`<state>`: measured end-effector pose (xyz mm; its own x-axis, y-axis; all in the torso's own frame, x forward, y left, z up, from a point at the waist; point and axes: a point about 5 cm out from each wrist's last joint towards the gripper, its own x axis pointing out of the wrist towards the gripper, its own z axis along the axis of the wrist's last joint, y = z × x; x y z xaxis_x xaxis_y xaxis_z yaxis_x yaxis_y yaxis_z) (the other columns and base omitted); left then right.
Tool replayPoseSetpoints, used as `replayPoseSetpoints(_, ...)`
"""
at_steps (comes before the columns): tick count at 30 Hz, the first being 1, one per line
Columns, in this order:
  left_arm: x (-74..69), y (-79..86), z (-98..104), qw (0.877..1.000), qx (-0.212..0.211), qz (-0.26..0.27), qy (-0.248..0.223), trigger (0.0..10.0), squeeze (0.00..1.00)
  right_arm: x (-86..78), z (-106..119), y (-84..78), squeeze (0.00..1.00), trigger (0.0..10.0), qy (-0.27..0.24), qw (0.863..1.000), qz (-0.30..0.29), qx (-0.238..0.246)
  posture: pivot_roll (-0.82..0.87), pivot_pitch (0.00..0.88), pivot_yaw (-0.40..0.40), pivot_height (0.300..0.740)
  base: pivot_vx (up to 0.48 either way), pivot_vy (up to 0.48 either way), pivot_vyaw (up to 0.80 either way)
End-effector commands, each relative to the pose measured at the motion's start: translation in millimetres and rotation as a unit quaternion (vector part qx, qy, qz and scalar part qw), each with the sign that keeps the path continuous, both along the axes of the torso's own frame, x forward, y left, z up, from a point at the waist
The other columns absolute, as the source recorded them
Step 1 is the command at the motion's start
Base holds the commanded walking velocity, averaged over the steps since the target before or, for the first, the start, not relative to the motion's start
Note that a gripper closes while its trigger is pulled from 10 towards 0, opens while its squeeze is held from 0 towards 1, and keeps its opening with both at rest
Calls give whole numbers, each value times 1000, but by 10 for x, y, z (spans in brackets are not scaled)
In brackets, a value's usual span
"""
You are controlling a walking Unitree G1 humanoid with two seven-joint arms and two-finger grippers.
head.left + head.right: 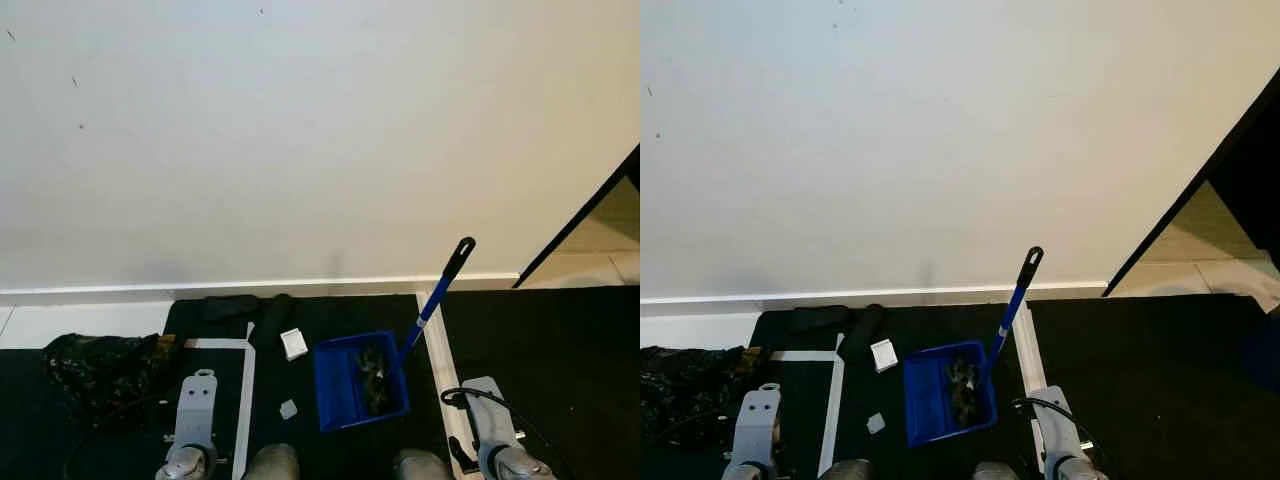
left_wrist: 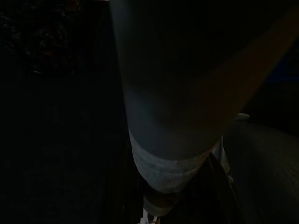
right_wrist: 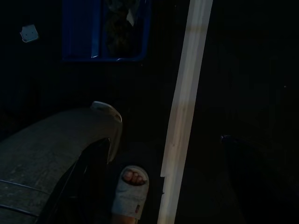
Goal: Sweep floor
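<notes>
A blue dustpan (image 1: 345,385) stands on the black mat before me, with dark debris (image 1: 373,378) inside it. Its blue handle with a black grip (image 1: 440,290) leans up to the right, towards the wall. Two white paper scraps lie on the mat, one (image 1: 293,343) beside the pan's far left corner and a smaller one (image 1: 288,408) nearer me. Both silver arms hang at my sides, left (image 1: 195,420) and right (image 1: 495,435). The dark right wrist view shows the dustpan (image 3: 79,32) and a scrap (image 3: 29,32).
A dark crumpled heap (image 1: 100,368) lies at the left and black items (image 1: 268,318) rest by the white baseboard (image 1: 300,286). White tape lines (image 1: 243,400) cross the mat. A person's foot in a slipper (image 3: 131,189) stands close behind me. A dark opening (image 1: 600,230) lies at the right.
</notes>
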<state>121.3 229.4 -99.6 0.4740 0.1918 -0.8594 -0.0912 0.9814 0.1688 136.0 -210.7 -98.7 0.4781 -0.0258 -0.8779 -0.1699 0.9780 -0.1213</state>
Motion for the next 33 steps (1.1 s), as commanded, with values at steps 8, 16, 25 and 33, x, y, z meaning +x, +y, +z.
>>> replayPoseSetpoints(8, -92, -50, -45, 1000, -6, 7, 24, 10000, 0, -34, -18, 25, 0, 10000, 5, 1000, -7, 1, 65, 0, -31, 740, 0, 0, 0)
replayPoseSetpoints(16, -88, -55, -45, 1000, -7, 7, 23, 10000, 0, -33, -15, 30, 0, 10000, 0, 1000, -4, 3, 66, 0, -32, 740, 0, 0, 0)
replayPoseSetpoints(25, -90, -50, -45, 1000, -7, 8, 24, 10000, 0, -40, -9, 11, 0, 10000, -6, 1000, -4, 5, 66, 0, -29, 740, 0, 0, 0)
replayPoseSetpoints(33, -90, -44, -44, 1000, -6, 9, 24, 10000, 0, -67, -8, -31, 0, 10000, -6, 1000, -4, 5, 67, 0, -28, 740, 0, 0, 0)
